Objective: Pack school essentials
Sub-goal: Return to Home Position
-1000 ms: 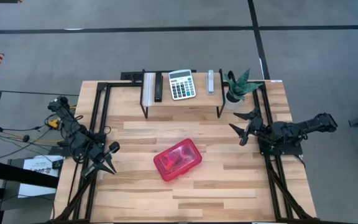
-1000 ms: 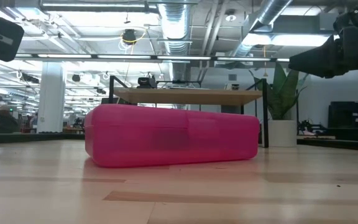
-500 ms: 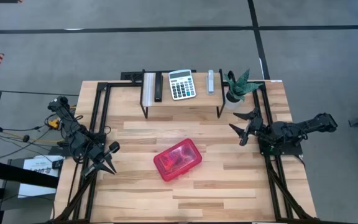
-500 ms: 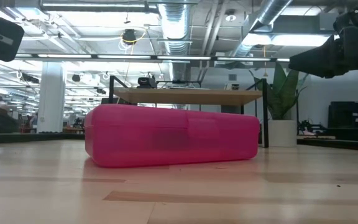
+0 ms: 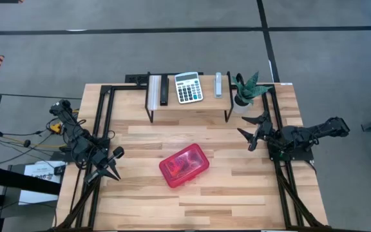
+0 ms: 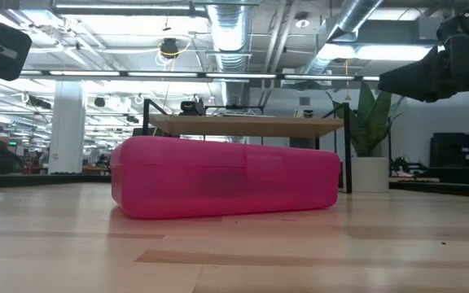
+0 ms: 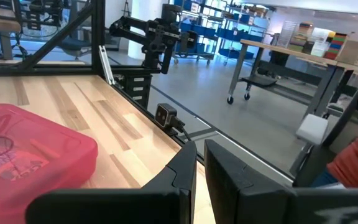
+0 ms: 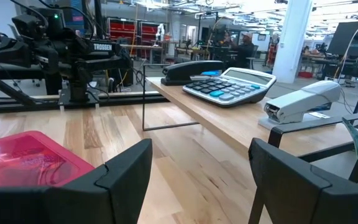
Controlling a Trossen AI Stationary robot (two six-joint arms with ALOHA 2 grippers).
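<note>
Only one mark can be read, apparently "TROSSEN", on a label on the left arm [image 8: 86,59].

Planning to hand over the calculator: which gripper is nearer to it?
Right. The right gripper sits at the right edge of the table, near the shelf holding the calculator. The left gripper waits at the left edge, farther from it.

Grey floor [image 5: 172,51], ceiling ducts [image 6: 226,24], strip lights [image 6: 120,73]

Your high view looks straight down; low view sits level, close to the red case [image 5: 184,165]; both wrist views share it.
</note>
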